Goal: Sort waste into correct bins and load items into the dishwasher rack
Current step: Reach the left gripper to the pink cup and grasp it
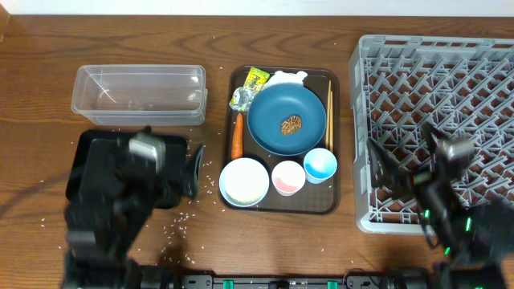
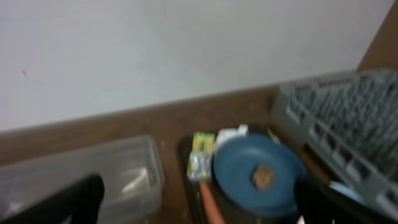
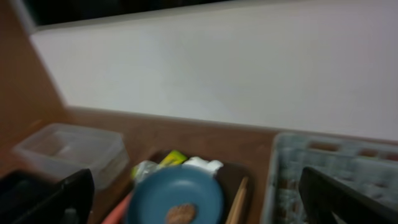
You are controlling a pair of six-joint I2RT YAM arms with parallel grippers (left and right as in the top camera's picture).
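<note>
The brown serving tray point(image 1: 337, 201) holds a dark-blue dish point(image 1: 277, 104) with a brown food lump point(image 1: 291, 124), a green-yellow wrapper point(image 1: 256, 78), crumpled foil point(image 1: 241, 98), white tissue point(image 1: 287, 77), an orange carrot point(image 1: 237, 135), chopsticks point(image 1: 328, 112), a white bowl point(image 1: 244, 181), a pink-inside cup point(image 1: 288, 177) and a blue-inside cup point(image 1: 320, 165). My left gripper point(image 1: 193, 170) is open and empty left of the tray, over the table. My right gripper point(image 1: 397, 160) is open and empty over the grey rack point(image 1: 438, 72). Both wrist views, which are blurred, show the dish point(image 2: 242, 168) point(image 3: 180, 190) ahead.
A clear tub point(image 1: 136, 92) stands at the back left. A black tray point(image 1: 80, 156) lies under my left arm. Loose white rice point(image 1: 207, 181) is scattered on the wood between the trays. A white wall runs behind the table.
</note>
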